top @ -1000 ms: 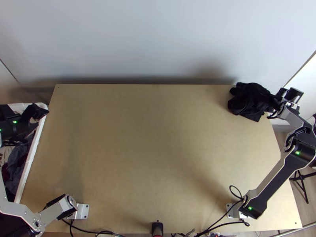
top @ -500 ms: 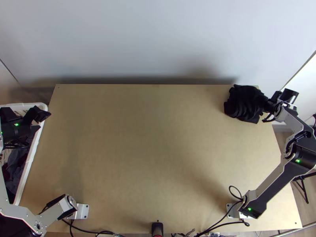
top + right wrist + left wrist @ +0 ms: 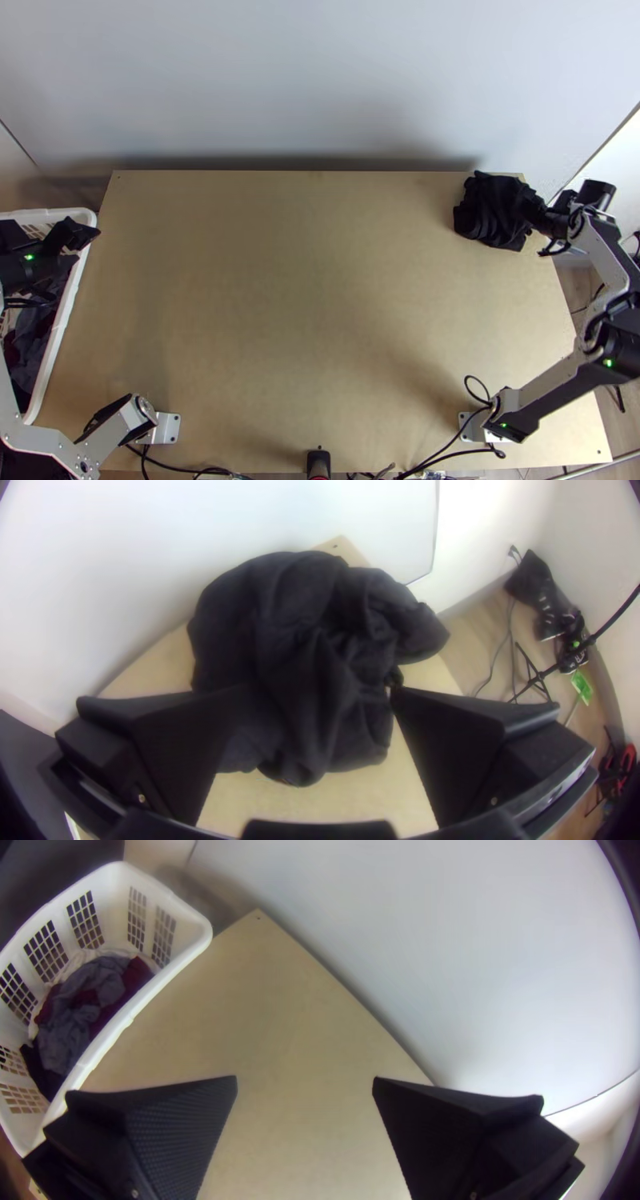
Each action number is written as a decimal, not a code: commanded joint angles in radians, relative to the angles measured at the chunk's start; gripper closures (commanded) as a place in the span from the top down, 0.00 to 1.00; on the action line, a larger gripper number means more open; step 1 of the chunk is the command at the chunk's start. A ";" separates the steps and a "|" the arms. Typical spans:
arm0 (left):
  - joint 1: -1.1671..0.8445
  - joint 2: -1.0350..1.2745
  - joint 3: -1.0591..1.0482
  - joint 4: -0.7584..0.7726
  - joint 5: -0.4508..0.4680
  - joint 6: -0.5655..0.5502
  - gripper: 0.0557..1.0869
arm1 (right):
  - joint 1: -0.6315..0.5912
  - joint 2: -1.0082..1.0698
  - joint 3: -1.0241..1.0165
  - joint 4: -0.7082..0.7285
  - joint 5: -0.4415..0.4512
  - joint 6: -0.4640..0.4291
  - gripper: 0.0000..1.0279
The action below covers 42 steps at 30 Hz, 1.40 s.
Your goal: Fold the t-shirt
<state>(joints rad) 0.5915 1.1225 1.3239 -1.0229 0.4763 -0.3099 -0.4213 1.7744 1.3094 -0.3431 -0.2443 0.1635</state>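
In the top view, the black t-shirt (image 3: pixel 494 210) is lying bunched just ahead of the right gripper (image 3: pixel 528 210), on the table (image 3: pixel 320 304); the left gripper (image 3: pixel 89 245) is hanging beside the rim of the white basket (image 3: pixel 60 320), well apart from the shirt.

In the left wrist view, the left gripper's fingers are standing wide apart, with bare tabletop showing between them.

In the right wrist view, the right gripper's fingers are standing apart too, gripping nothing, the shirt sitting between and beyond them. Letting go of the shirt is probably the step in hand; the next move is calling for drawing the right gripper back.
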 commanded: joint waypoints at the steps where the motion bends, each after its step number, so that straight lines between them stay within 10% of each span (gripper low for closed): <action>1: 0.004 -0.010 0.032 -0.014 0.025 0.000 0.96 | -0.037 -0.168 -0.079 -0.065 -0.020 -0.055 0.96; 16: -0.016 -0.121 -0.164 -0.020 0.018 0.077 0.96 | 0.223 -0.843 -0.457 -0.198 -0.039 -0.002 0.95; 23: -0.002 -0.259 -0.272 0.010 0.001 0.160 0.96 | 0.363 -1.199 -0.590 -0.281 0.096 0.130 0.95; 42: -0.019 -0.688 -0.704 0.455 0.039 0.141 0.96 | 0.250 -1.696 -0.702 -0.343 0.247 0.242 0.94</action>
<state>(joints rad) 0.5797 0.6319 0.7879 -0.7715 0.4831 -0.1139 -0.1032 0.2356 0.6216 -0.6903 -0.0254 0.3748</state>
